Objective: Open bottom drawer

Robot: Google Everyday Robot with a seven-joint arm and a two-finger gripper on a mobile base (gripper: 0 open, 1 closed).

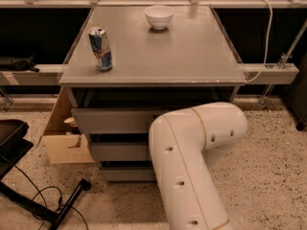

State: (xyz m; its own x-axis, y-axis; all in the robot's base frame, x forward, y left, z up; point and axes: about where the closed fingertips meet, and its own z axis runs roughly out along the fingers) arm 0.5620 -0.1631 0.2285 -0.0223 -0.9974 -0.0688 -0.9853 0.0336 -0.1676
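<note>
The grey cabinet (158, 51) has three drawers on its front. The bottom drawer (125, 174) shows only its left part, a plain grey front with a dark gap above it. Its knob is hidden. My white arm (192, 162) bends across the middle and right of the cabinet front and covers the centre of all three drawers. My gripper is not visible; it lies somewhere behind or below the arm, out of view.
A blue and silver can (100, 48) and a white bowl (159, 16) stand on the cabinet top. A cardboard box (62, 138) sits against the cabinet's left side. A black stand with cables (33, 200) lies on the speckled floor at lower left.
</note>
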